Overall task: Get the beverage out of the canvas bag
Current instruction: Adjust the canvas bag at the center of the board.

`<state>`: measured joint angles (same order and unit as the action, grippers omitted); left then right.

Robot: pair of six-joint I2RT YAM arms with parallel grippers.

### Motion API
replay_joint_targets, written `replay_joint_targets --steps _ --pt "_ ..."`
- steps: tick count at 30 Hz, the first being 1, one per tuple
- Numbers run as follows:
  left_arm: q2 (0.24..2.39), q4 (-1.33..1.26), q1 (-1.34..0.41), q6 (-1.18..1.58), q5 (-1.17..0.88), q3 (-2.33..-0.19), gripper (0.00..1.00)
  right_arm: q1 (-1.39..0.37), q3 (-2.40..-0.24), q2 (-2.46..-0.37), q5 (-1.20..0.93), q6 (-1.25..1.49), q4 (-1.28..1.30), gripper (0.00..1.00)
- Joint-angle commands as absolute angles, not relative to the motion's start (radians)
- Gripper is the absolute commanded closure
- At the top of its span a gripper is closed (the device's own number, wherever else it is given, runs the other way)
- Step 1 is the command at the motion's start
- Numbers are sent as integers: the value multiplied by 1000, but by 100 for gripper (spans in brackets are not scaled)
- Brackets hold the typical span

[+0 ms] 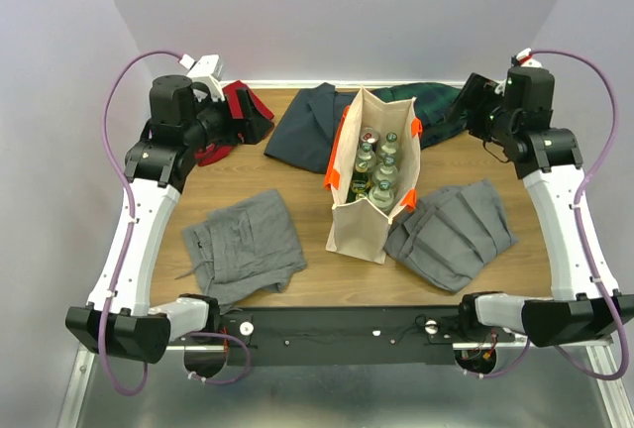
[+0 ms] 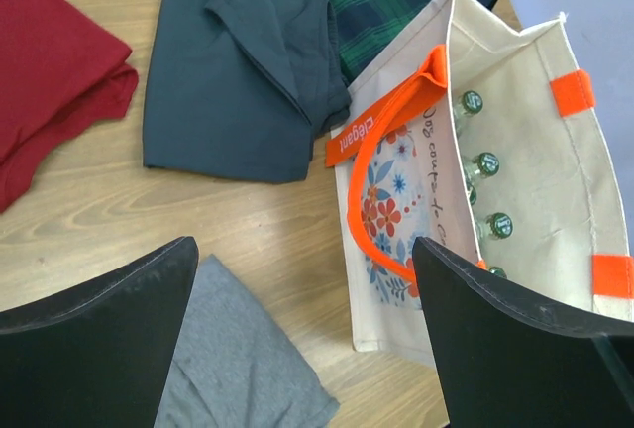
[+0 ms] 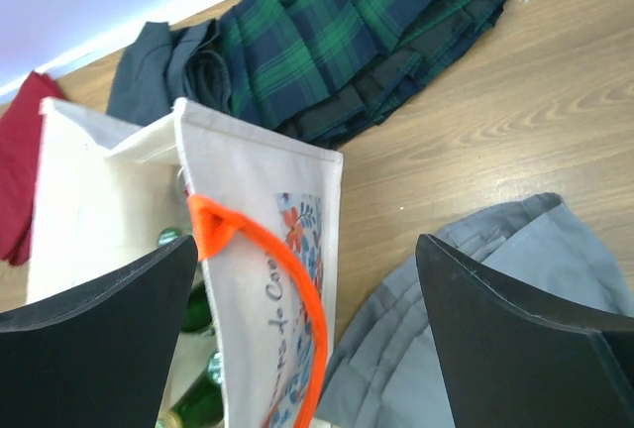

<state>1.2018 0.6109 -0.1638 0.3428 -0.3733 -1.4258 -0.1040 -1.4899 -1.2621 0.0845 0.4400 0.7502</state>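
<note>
Tabletop (image 1: 297, 175): wooden, carrying all the items below.
Left arm (image 1: 139, 220): stretching up the left edge, bending inward at the far corner. The left gripper (image 2: 302, 279) is hovering beside the red cloth (image 1: 248, 106), fingers spread wide, gripping nothing.
Right arm (image 1: 565, 220): mirroring it. The right gripper (image 3: 307, 245) is hovering by the plaid cloth (image 1: 436, 106), likewise spread and empty.
Canvas bag (image 1: 362, 230): standing upright mid-table between two grey garments (image 1: 248, 240), mouth gaping.
Bottles (image 1: 381, 165): standing inside the bag.
</note>
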Motion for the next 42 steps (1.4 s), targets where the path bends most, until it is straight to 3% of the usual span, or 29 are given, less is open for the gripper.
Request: replay_joint_targets --steps 1,8,11,14,19,23,28,33,38,42 --pt "1166 695 -164 362 -281 -1453 1 -110 -1556 -1256 32 384 903 0" --pt "1232 908 -152 400 -148 -1581 1 -109 -1545 -1154 106 602 910 0" --pt "1276 1012 -135 472 -95 -1673 1 -109 -1464 -1039 62 662 797 0" --pt "1279 1017 -106 479 -214 -1695 1 -109 -1347 -954 -110 652 629 0" --pt "1207 798 -67 540 -566 -1507 1 -109 -1313 -965 -274 649 551 0" --pt "1140 742 -66 520 -563 -1463 1 -110 -1397 -1026 -287 613 644 0" --pt "1146 836 -66 447 -465 -1548 1 -109 -1345 -979 -259 586 511 0" --pt "1108 842 -67 393 -322 -1554 1 -110 -1515 -1061 -106 471 730 0" --pt "1091 841 -67 406 -252 -1568 1 -110 -1611 -1085 -211 381 828 0" --pt "1109 833 -86 423 -342 -1582 1 -110 -1644 -1071 -255 368 871 0"
